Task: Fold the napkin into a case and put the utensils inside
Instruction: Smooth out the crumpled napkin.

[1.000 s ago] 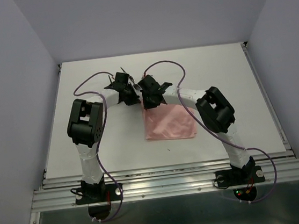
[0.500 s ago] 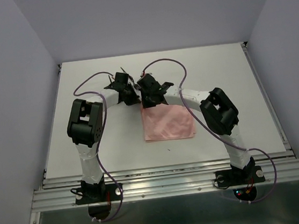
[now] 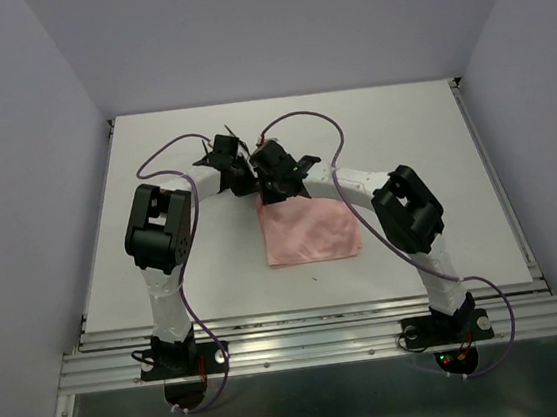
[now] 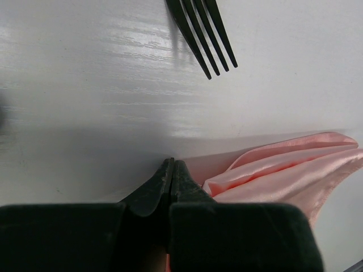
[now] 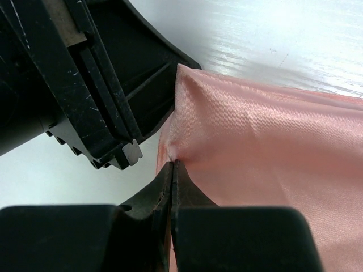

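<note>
Top view, napkin position: the napkin (image 3: pixel 312 233) lies flat on the tabletop (image 3: pixel 421 132), centre and slightly right, as a near-square sheet; not yet a case.
Top view, arms: the left arm (image 3: pixel 160 227) and the right arm (image 3: pixel 399 210) meet at the napkin's far-left corner. We cannot see the fingertips from here.
Left wrist view, fingers: the left fingers (image 4: pixel 163 180) are pressed together at the cloth's corner. Pink shows in the seam between them, so we read a pinch on the lower layer.
Left wrist view, cloth: a doubled layer billows loosely just to the right.
Left wrist view, utensils: the fork (image 4: pixel 204 34) shows its tines only, apart from the cloth on bare tabletop. No spoon is visible.
Right wrist view, fingers: the right fingers (image 5: pixel 164 184) are closed on the napkin's edge, and the fabric puckers at the pinch. The left fingers' housing sits just beside them.
Handling, judged: the cloth looks thin, light, limp and satin-slick. We expect creases to relax and layers to slide.
Hold, judged: grip at corners or along an edge, catching every layer, and keep the cloth taut between the two pinches.
</note>
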Action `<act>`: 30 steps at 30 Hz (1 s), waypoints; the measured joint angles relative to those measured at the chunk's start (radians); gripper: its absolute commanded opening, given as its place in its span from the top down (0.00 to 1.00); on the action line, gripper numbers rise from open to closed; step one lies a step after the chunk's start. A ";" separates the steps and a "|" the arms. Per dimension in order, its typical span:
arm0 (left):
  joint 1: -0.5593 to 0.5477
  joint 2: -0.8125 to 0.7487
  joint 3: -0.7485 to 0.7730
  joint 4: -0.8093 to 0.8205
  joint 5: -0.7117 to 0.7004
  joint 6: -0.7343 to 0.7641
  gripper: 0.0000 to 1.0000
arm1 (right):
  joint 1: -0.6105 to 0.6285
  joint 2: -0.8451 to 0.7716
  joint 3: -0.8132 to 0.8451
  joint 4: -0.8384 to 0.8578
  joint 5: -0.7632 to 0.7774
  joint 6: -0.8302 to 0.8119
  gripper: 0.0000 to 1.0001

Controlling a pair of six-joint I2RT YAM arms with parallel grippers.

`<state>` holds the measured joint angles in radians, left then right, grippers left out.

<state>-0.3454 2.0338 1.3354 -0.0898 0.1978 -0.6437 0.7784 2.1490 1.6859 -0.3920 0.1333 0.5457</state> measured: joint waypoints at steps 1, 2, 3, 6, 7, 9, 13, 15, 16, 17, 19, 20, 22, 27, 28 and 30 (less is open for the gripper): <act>0.001 0.000 0.000 0.000 0.001 0.000 0.96 | 0.000 0.002 0.000 0.001 -0.003 0.000 0.99; 0.001 0.000 0.000 0.000 0.001 0.000 0.96 | 0.001 0.004 0.000 0.003 -0.008 0.000 0.99; 0.001 0.000 0.000 0.000 0.001 0.000 0.96 | 0.001 0.007 0.000 0.004 -0.013 0.000 0.99; 0.004 0.000 -0.001 0.000 0.002 0.000 0.96 | 0.001 0.024 0.000 0.011 -0.031 0.001 0.99; 0.005 0.000 -0.001 0.000 0.003 0.000 0.96 | 0.001 0.030 0.000 0.012 -0.035 0.001 0.99; 0.010 0.000 -0.002 0.000 0.004 0.000 0.96 | 0.001 0.042 -0.003 0.014 -0.043 0.002 0.99; 0.016 0.000 -0.003 0.003 0.005 0.000 0.96 | 0.001 0.043 -0.032 0.032 -0.053 0.005 0.99; 0.017 0.000 -0.003 0.003 0.005 0.000 0.96 | 0.001 0.043 -0.043 0.041 -0.060 0.004 0.99; 0.017 0.000 -0.003 0.003 0.005 0.000 0.96 | 0.001 0.043 -0.046 0.045 -0.063 0.004 0.98; 0.017 0.000 -0.003 0.003 0.006 0.000 0.96 | 0.001 0.043 -0.046 0.048 -0.065 0.004 0.83; 0.017 0.000 -0.003 0.003 0.005 0.000 0.95 | 0.001 0.043 -0.047 0.054 -0.071 0.001 0.69; 0.017 0.000 -0.003 0.003 0.005 0.000 0.95 | 0.001 0.043 -0.047 0.057 -0.074 0.002 0.58; 0.017 0.000 -0.003 0.003 0.005 0.000 0.93 | 0.001 0.037 -0.054 0.063 -0.078 0.000 0.54; 0.019 -0.012 -0.003 -0.023 -0.010 0.001 0.85 | 0.002 -0.050 -0.111 0.062 -0.058 -0.011 0.53; 0.020 -0.018 -0.003 -0.035 -0.016 0.003 0.84 | -0.005 -0.081 -0.129 0.064 -0.052 -0.012 0.53; 0.021 -0.039 -0.003 -0.056 -0.027 0.003 0.75 | -0.013 -0.138 -0.157 0.066 -0.047 -0.014 0.52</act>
<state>-0.3248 1.9949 1.3319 -0.1455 0.1703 -0.6407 0.7658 2.0109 1.5288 -0.3260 0.0868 0.5316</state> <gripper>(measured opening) 0.160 0.471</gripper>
